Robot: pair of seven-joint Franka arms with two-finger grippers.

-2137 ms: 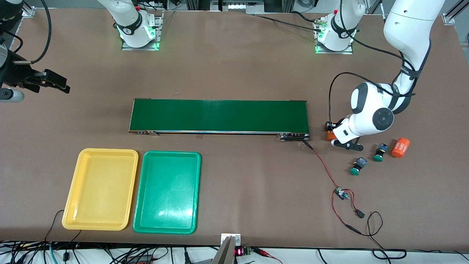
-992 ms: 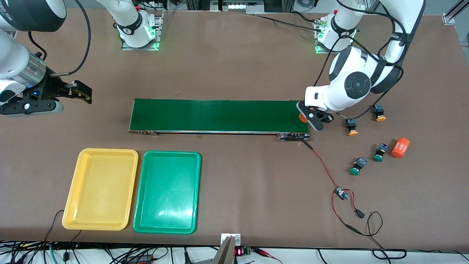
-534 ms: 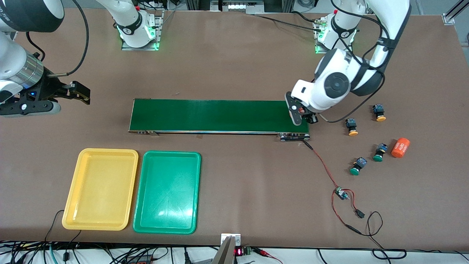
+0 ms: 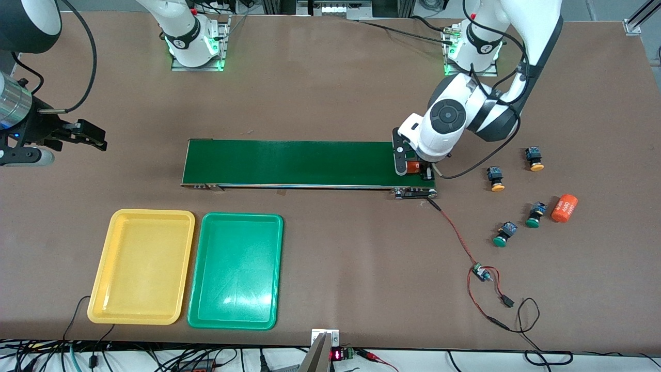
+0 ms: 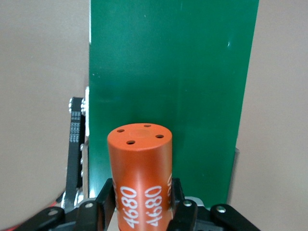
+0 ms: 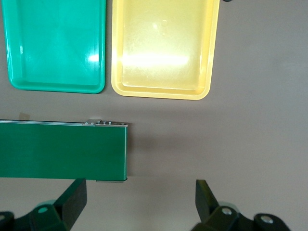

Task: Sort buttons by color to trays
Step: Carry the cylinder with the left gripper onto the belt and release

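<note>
Two yellow-capped buttons (image 4: 497, 179) (image 4: 535, 158) and two green-capped buttons (image 4: 533, 215) (image 4: 503, 234) lie on the table past the left arm's end of the conveyor belt (image 4: 304, 163). The yellow tray (image 4: 141, 266) (image 6: 163, 48) and the green tray (image 4: 236, 271) (image 6: 55, 43) lie side by side, nearer the front camera than the belt, with nothing in them. My left gripper (image 4: 413, 168) (image 5: 143, 192) is shut on an orange cylinder (image 5: 142, 159) printed 4680, over the belt's end (image 5: 173, 72). My right gripper (image 4: 88, 135) (image 6: 139, 199) hangs open and holds nothing, over the table off the belt's other end (image 6: 62, 149).
A second orange cylinder (image 4: 564, 208) lies beside the green-capped buttons. A red and black wire with a small circuit board (image 4: 481, 272) runs from the belt's motor end toward the front edge.
My left arm has carried the orange cylinder from beside the buttons to over the belt's end. My right gripper has drawn back a little toward the table's edge.
</note>
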